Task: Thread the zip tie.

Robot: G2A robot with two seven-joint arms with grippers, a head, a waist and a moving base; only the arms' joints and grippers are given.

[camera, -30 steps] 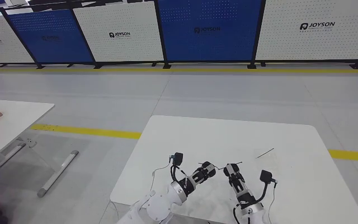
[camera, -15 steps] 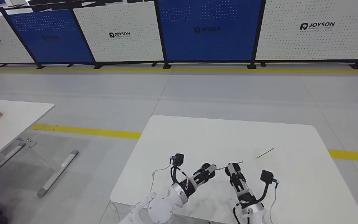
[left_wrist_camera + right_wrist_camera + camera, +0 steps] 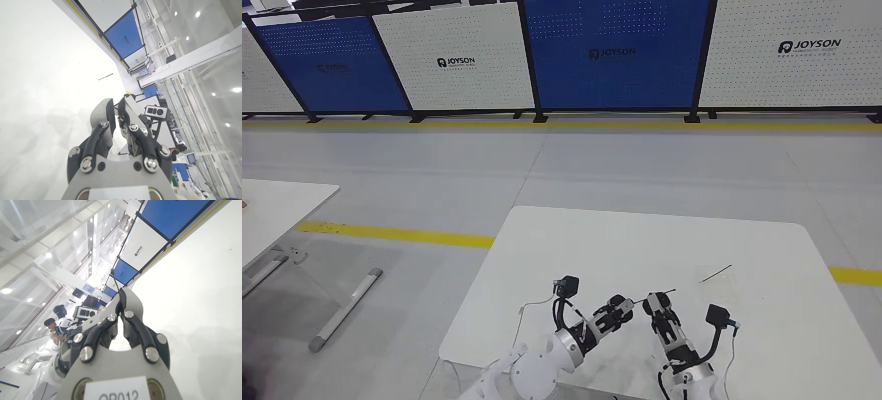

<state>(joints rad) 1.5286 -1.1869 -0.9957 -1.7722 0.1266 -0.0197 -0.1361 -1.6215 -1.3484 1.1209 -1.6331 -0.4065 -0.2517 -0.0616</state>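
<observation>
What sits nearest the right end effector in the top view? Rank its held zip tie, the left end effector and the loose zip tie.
From the right end effector:
1. Held zip tie: in its grip.
2. Left end effector: close beside it.
3. Loose zip tie: farther out on the table.

Left gripper (image 3: 117, 103) and right gripper (image 3: 122, 293) have white fingers (image 3: 133, 302), ribbed black pads (image 3: 111, 115), black linkages (image 3: 137, 330) and silver screws (image 3: 86, 351) beyond a grey plate (image 3: 117, 368) bearing a white label (image 3: 115, 389)

Black zip tie (image 3: 115, 281); white table (image 3: 642, 240); blue and white dotted panels (image 3: 617, 60)
</observation>
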